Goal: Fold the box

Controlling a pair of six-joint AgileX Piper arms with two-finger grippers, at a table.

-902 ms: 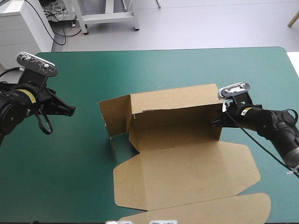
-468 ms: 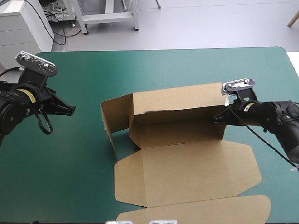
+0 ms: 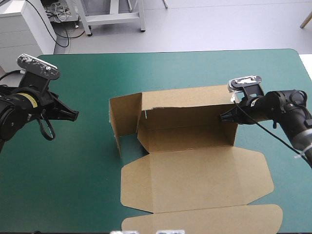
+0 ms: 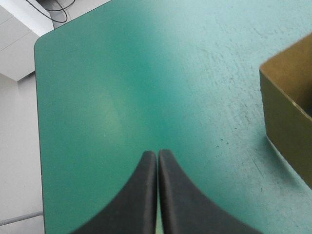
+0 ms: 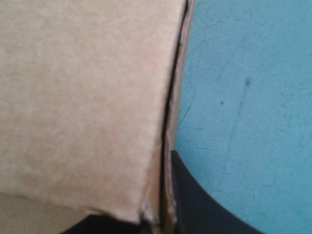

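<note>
Rightward-shifted box [image 3: 187, 122] is sitting pinched in the right end effector [image 3: 224, 118]; the left end effector [image 3: 75, 115] is hovering closed.

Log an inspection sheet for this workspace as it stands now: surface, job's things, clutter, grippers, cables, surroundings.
Surface: teal-green cover, bare around the box.
Job's things: brown box, partly raised; its rear wall and left end flap stand upright, and the wide panels toward the near edge lie flat.
Clutter: nothing seen.
Grippers: the left gripper has its jaws shut and empty, over bare cover and well apart from the box's left end. The right gripper is at the box's right end, its jaws shut on the box with the board's edge between them.
Cables: a black cable along the right arm, a black loop under the left gripper, and cords on the floor near the white cabinet.
Surroundings: a white cabinet and a white metal stand on the grey floor beyond the table's far edge.
</note>
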